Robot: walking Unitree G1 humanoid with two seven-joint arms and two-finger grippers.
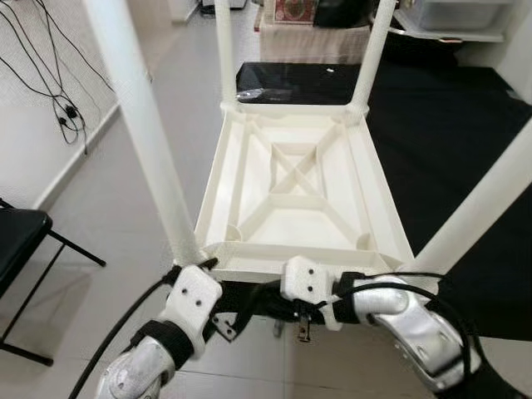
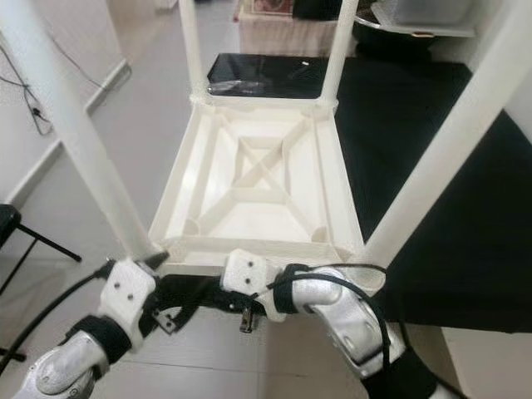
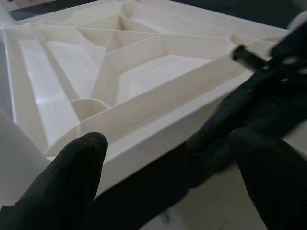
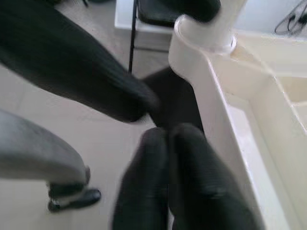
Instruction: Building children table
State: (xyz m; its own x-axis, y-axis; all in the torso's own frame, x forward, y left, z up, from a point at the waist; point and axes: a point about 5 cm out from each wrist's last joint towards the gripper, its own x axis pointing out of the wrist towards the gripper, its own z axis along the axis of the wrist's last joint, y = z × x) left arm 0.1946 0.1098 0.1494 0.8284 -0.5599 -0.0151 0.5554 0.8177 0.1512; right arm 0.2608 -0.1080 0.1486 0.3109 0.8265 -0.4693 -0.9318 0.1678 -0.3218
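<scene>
A white plastic children's table (image 1: 291,256) lies upside down on the black-covered work table, its ribbed underside facing me. Four white legs stand up from its corners: the near left leg (image 1: 137,108), the near right leg (image 1: 490,199) and two far legs (image 1: 224,50). Both grippers sit low at the near rim. My left gripper (image 3: 168,191) is open, its fingers (image 3: 72,187) spread in front of the rim near the left corner. The right gripper (image 4: 168,182) is shut with nothing seen between its fingers, right beside the rim near its middle.
A black folding chair (image 1: 17,241) stands at the left, by a wall with hanging cables (image 1: 58,104). A black cloth (image 1: 449,141) covers the work table to the right and behind. A flat black object (image 1: 291,79) lies beyond the table, with furniture and a white shelf (image 1: 449,21) at the back.
</scene>
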